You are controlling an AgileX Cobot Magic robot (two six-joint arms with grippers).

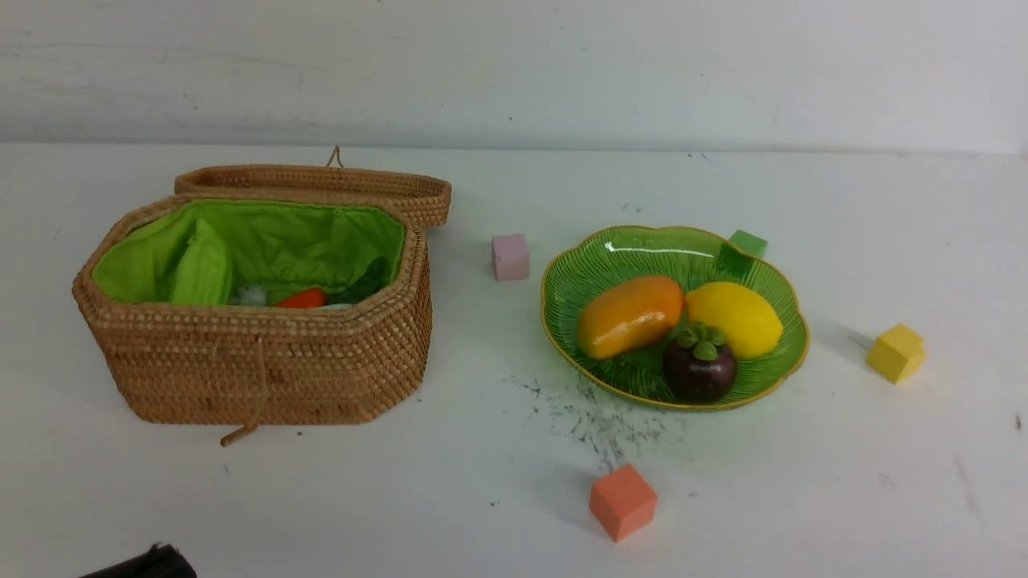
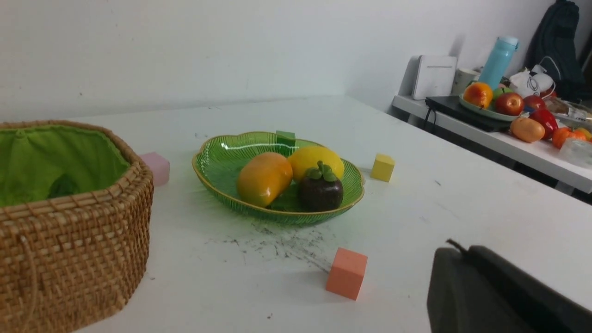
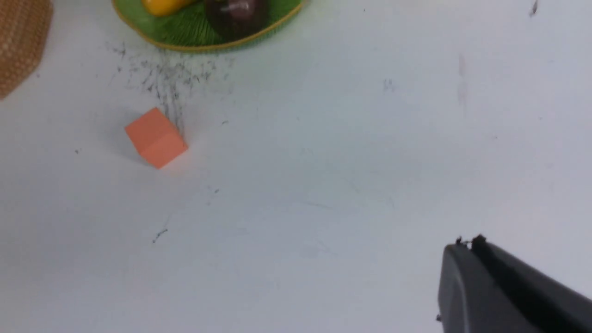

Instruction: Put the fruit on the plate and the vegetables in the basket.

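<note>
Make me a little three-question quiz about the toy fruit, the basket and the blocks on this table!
1. True or false: the mangosteen lies on the plate.
2. How many fruits are on the plate? A) one B) two C) three
3. Fill in: the block nearest the robot, in front of the plate, is ____.

Key
1. True; it sits beside the mango and the lemon.
2. C
3. Orange. The pink cube stands between the basket and the plate.
</note>
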